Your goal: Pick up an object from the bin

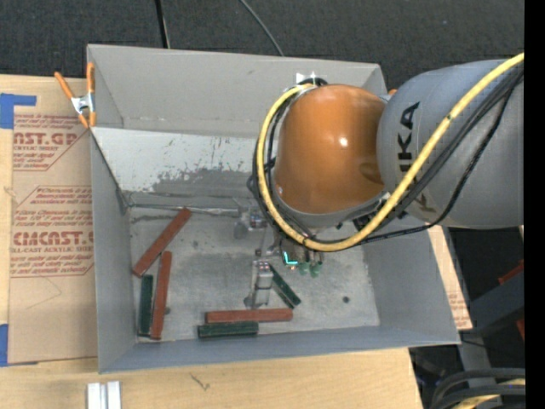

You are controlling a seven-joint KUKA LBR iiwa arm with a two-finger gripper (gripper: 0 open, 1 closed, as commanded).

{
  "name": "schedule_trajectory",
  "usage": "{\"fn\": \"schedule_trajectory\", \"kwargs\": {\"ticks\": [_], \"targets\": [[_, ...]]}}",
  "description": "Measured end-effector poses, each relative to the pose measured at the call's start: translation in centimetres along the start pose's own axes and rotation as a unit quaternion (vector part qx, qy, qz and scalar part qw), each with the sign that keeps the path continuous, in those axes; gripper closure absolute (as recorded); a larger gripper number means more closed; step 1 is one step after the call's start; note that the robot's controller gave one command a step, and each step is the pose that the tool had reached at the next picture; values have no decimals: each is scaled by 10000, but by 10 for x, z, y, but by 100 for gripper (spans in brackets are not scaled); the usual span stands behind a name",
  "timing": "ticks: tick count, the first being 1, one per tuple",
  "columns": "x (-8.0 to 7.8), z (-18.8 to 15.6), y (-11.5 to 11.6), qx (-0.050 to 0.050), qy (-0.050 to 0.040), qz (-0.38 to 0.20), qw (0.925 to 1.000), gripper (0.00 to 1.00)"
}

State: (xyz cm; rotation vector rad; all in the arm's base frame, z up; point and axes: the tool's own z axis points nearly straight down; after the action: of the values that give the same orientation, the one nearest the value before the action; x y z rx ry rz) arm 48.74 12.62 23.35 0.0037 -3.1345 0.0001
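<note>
Though low, arm [328, 152] over green stick [285, 293].

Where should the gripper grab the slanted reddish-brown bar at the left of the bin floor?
Grip the slanted reddish-brown bar at its middle, from above, closing across its narrow width: it seems to lie flat, long and thin, with bare bin floor either side.

By the bin's [109, 228] left wall, a slanted bar [162, 241] lies behind a pair of bars [160, 295] set side by side. Two long bars [249, 316] lie parallel along the front wall. Just behind them is the gripper [262, 284], with a short bar [285, 292] at its right.
</note>
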Motion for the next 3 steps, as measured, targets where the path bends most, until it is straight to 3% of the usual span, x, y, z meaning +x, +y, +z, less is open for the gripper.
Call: {"fn": "schedule_trajectory", "kwargs": {"ticks": [1, 2, 3], "targets": [[-2, -4, -1, -6, -38, 9, 10000, 0], [-2, 21, -7, -5, -72, -866, 9962, 0], [-2, 89, -17, 0, -63, -1439, 9896, 0]]}}
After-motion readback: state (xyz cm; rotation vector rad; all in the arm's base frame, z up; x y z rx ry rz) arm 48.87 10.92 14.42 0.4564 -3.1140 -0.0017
